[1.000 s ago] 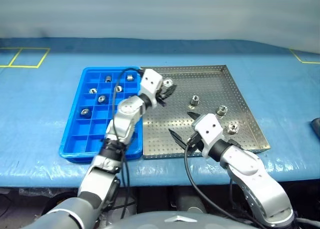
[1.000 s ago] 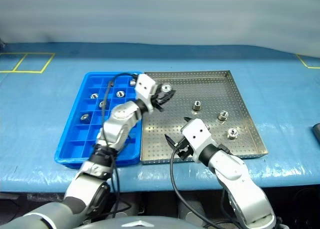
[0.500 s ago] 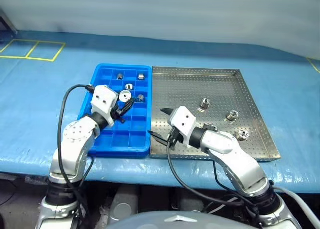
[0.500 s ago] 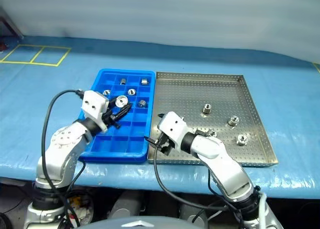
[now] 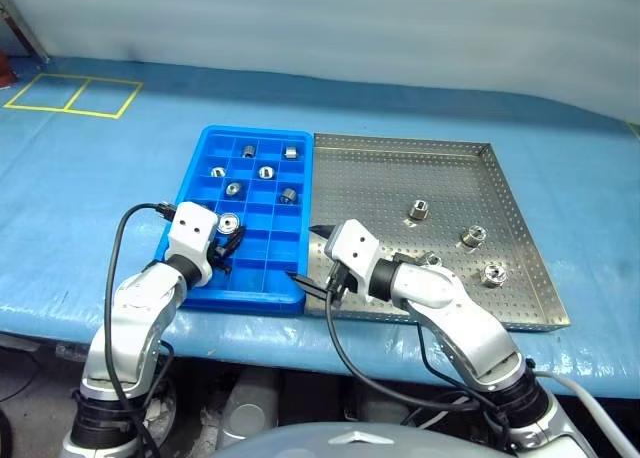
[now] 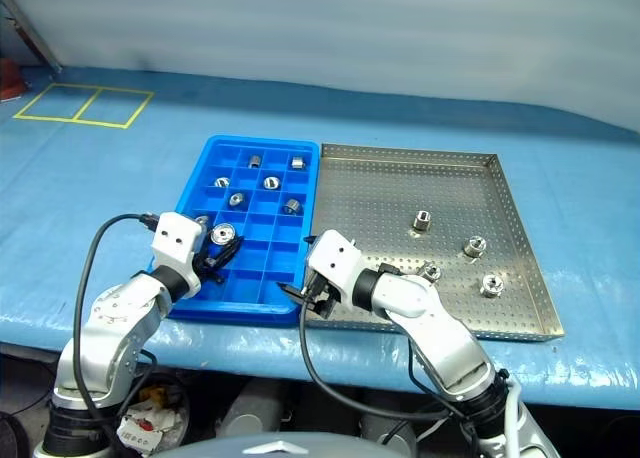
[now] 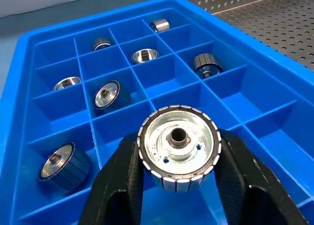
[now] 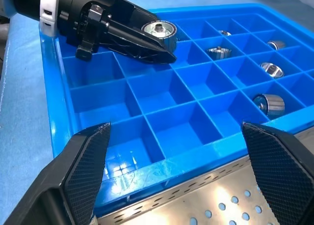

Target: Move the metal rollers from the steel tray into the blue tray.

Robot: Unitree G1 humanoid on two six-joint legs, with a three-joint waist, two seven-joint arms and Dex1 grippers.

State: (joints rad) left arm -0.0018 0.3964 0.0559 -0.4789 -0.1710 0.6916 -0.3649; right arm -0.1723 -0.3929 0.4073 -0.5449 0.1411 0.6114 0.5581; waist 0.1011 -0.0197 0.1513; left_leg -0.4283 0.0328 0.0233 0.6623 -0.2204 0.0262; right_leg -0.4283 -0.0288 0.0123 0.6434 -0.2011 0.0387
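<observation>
Metal rollers (image 5: pixel 465 246) lay in the steel tray (image 5: pixel 380 178) on blue sheeting (image 5: pixel 80 198); the left gripper (image 7: pixel 179 158) clenched one roller (image 7: pixel 178 146) over the blue tray (image 5: pixel 205 290), at nine o'clock from the wide-spread right gripper (image 8: pixel 176 181).

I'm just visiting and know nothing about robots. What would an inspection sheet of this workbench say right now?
Surface: blue covering over the table, yellow taped squares at the far left.
Job's things: steel tray holds four metal rollers, e.g.; blue tray beside it holds several more in separate compartments, e.g..
Clutter: a red object at the far left edge.
Claws: left claw shut on a roller above the blue tray's near compartments; right claw open, empty, at the near edge where the trays meet.
Cables: black cable loops along the left arm, another hangs under the right arm.
Surroundings: pale wall behind the table.
</observation>
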